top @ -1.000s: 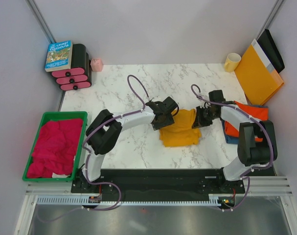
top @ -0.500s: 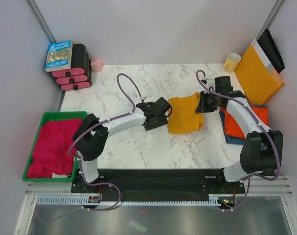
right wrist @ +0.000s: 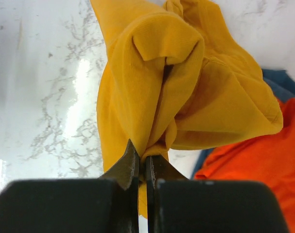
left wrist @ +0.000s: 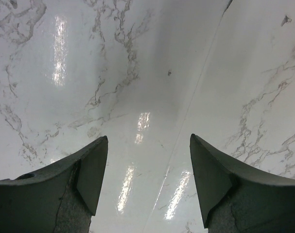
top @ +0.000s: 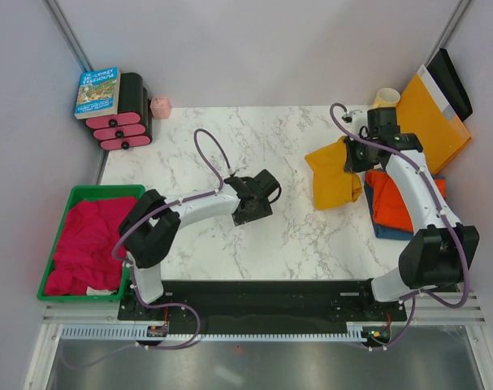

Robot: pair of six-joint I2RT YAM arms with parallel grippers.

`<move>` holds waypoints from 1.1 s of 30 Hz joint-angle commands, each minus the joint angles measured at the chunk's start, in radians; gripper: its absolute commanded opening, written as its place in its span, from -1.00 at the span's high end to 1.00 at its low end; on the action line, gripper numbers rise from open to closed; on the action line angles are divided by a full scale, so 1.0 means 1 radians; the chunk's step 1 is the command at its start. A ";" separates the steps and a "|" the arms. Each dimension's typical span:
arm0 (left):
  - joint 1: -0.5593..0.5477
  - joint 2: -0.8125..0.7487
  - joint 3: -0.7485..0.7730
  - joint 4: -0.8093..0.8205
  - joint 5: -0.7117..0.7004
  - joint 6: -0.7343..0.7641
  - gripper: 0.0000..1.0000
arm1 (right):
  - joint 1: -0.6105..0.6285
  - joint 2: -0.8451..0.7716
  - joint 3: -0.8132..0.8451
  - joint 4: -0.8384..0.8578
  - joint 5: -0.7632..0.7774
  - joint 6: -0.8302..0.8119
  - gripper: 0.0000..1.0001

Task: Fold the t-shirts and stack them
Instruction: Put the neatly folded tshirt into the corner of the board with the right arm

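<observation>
One pinch, many loose folds

My right gripper (right wrist: 142, 158) clamps a bunched edge of the mustard-yellow t-shirt (right wrist: 186, 97), just beside the orange-red t-shirt (top: 400, 199). Gripped so narrowly, its folds may spill apart on release. My left gripper (left wrist: 148, 138) gapes wide, holding nothing, above the table (left wrist: 147, 73).

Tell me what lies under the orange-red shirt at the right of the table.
A blue shirt peeks out beneath the orange-red shirt along its near edge. The rest of it is covered, so its fold cannot be seen.
</observation>
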 commanded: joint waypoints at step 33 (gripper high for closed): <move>-0.009 0.025 -0.009 0.063 0.081 0.066 -0.50 | -0.398 0.029 0.391 -0.278 0.008 -0.368 1.00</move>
